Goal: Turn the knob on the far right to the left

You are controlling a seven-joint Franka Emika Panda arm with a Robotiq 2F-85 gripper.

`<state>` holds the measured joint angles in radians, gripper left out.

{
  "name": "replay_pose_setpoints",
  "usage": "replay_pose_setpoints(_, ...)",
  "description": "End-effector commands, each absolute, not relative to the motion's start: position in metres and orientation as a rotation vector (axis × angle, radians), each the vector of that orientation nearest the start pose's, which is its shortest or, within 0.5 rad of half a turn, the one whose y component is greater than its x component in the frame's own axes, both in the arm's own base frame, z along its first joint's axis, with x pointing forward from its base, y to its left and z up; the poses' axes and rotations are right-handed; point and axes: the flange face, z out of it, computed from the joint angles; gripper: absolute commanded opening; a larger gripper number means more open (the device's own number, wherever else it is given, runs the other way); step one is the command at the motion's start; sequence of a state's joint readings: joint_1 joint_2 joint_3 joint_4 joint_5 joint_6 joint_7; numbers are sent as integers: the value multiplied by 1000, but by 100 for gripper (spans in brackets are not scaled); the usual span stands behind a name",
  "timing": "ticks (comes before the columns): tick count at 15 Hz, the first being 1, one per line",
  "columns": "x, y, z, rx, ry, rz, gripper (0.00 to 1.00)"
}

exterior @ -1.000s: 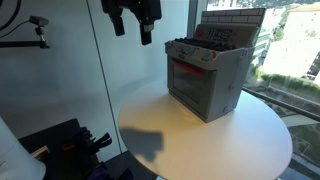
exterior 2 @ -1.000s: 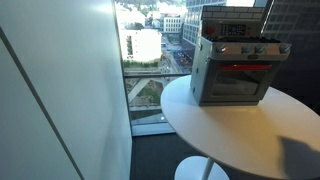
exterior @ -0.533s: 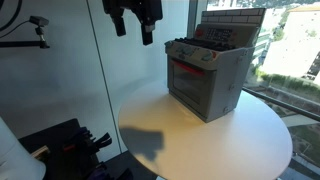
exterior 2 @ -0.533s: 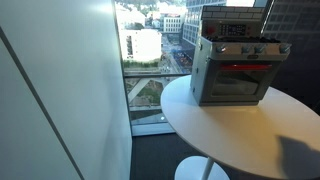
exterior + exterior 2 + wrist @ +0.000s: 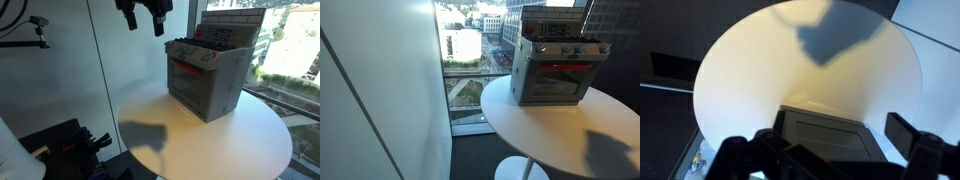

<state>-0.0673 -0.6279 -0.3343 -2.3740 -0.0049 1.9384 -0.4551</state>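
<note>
A grey toy oven (image 5: 205, 80) with a red door handle stands at the back of a round white table (image 5: 240, 140); it also shows in an exterior view (image 5: 555, 75). A row of small knobs (image 5: 195, 52) runs along its top front panel, and the far right knob (image 5: 601, 48) is visible in an exterior view. My gripper (image 5: 144, 22) hangs high above the table, to the side of the oven, open and empty. In the wrist view the gripper (image 5: 820, 135) has its fingers spread, with the front door of the oven (image 5: 825, 135) beyond them.
Floor-to-ceiling windows (image 5: 470, 60) surround the table, with a city view outside. A white wall panel (image 5: 380, 90) stands beside it. Dark equipment (image 5: 70, 145) sits low near the table's edge. The gripper's shadow (image 5: 150, 135) falls on the tabletop.
My gripper has risen and shifted toward the oven. Its shadow on the table has moved along with it. The oven has not moved.
</note>
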Motion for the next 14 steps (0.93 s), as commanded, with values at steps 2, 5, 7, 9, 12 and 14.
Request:
replay_pose_setpoints(2,383,-163,559,-3019,-57,-397,100)
replay_pose_setpoints(5,406,-161,559,-3023,21,-406,100)
replay_pose_setpoints(7,422,-162,558,-3017,85,-408,100)
replay_pose_setpoints(9,438,-163,555,-3007,141,-413,100)
replay_pose_setpoints(12,463,-166,549,-2994,228,-427,100)
replay_pose_setpoints(14,480,-167,544,-2982,278,-437,100)
